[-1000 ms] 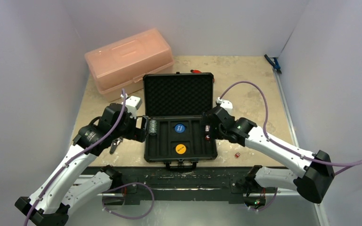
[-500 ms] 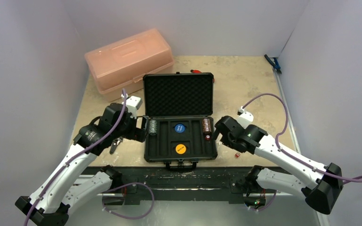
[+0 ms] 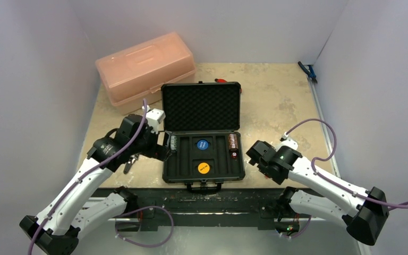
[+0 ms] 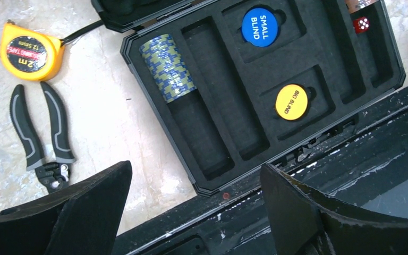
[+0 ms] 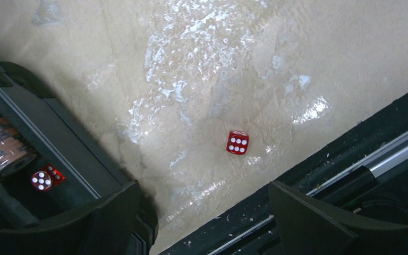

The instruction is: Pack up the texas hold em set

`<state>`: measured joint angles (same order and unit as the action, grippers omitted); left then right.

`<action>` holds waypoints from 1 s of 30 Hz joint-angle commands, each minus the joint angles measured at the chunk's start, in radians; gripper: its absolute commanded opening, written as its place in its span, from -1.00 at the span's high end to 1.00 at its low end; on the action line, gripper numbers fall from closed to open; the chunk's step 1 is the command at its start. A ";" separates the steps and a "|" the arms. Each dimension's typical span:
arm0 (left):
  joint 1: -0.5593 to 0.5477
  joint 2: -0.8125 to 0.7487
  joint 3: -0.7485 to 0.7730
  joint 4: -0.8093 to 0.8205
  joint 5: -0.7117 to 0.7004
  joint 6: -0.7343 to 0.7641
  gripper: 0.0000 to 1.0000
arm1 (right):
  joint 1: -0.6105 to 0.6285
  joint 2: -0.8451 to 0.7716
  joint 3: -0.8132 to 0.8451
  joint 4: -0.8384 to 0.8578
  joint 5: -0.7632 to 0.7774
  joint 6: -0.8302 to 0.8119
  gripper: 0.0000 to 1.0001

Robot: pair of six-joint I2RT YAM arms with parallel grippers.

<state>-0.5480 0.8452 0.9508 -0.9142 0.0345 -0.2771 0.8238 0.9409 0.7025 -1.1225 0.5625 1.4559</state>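
Note:
The black case stands open mid-table, foam lid point(image 3: 200, 108) up and tray point(image 3: 188, 169) near. The tray holds a grey chip stack point(image 3: 173, 142) point(image 4: 167, 68), a brown-red stack point(image 3: 233, 142) point(image 5: 0, 143), a blue disc point(image 3: 202, 144) point(image 4: 260, 26), a yellow disc point(image 3: 204, 168) point(image 4: 291, 101) and one red die point(image 5: 45, 178). One red die point(image 5: 237, 142) lies on the table right of the case. My left gripper point(image 4: 196, 180) is open and empty over the tray's near left corner. My right gripper point(image 5: 204, 199) is open and empty, just short of the loose die.
A pink translucent box point(image 3: 146, 66) stands at the back left. A yellow tape measure point(image 4: 29, 52) and black pliers point(image 4: 42, 133) lie left of the case. A blue tool point(image 3: 308, 70) lies at the back right. A black rail point(image 5: 350, 159) runs along the table's near edge.
My right gripper has drawn back from the tray's right slot toward the near right, leaving the brown-red stack in the tray. My left gripper has shifted slightly toward the case.

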 commanded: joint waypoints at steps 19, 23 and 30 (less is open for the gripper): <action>0.007 -0.088 0.003 0.025 0.035 0.030 -0.79 | -0.446 0.093 -0.124 0.241 -0.303 -0.220 -0.39; 0.007 -0.099 0.003 0.023 0.038 0.032 -0.79 | -0.450 0.129 -0.145 0.266 -0.333 -0.229 -0.27; 0.007 -0.112 0.001 0.022 0.031 0.031 -0.79 | -0.454 0.148 -0.147 0.278 -0.322 -0.223 -0.06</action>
<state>-0.5468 0.7448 0.9512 -0.9070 0.0605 -0.2676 0.3782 1.0771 0.5526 -0.8684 0.2417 1.2381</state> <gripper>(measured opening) 0.899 0.550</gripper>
